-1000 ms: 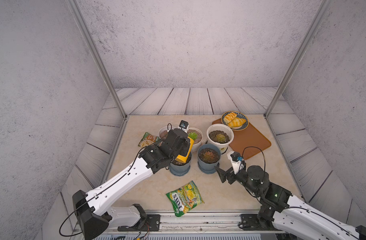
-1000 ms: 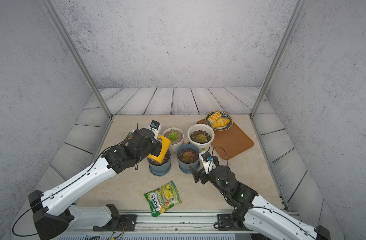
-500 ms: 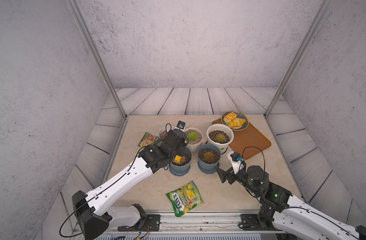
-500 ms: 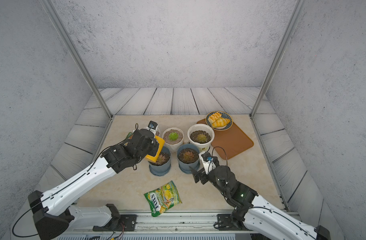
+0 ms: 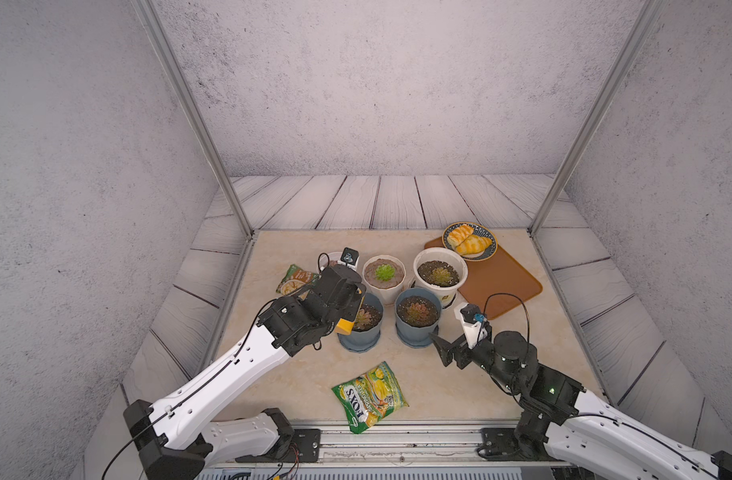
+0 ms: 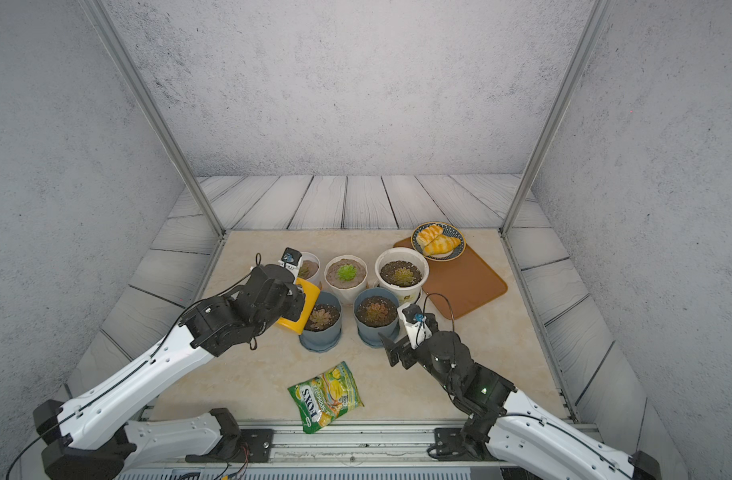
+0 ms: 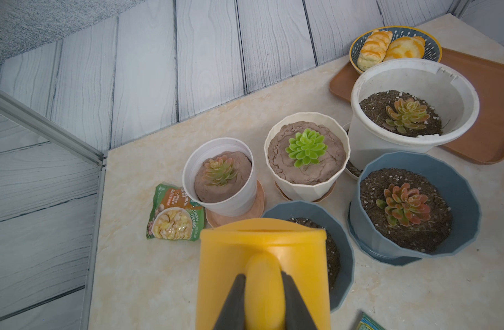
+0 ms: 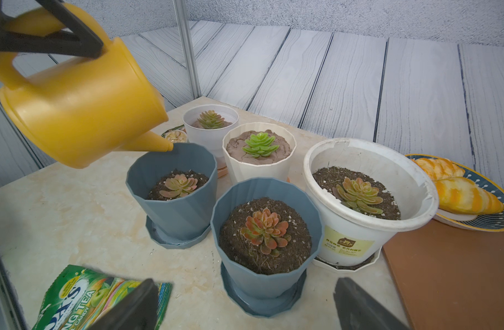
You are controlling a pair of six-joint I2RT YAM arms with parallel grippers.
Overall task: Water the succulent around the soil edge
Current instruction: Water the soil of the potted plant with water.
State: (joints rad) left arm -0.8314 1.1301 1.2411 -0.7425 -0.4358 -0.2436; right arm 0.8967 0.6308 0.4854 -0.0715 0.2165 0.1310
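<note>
L arm (image 5: 231, 374) stretched fwd, wrist angled down. L gripper (image 7: 262, 277) pinched tight on handle of yellow watering can (image 7: 262, 243), held tilted. R arm (image 5: 563, 399) low, reaching fwd. R gripper (image 8: 245, 284) empty, jaws spread wide.

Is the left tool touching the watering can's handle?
Touching. In the left wrist view the left tool is shut on the can, its fingers pressed against both sides of the handle.

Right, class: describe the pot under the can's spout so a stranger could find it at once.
On the table, five pots cluster beside the orange tray. Two are blue; take the blue pot farther from the tray. Only it has the yellow can's spout at its rim.
</note>
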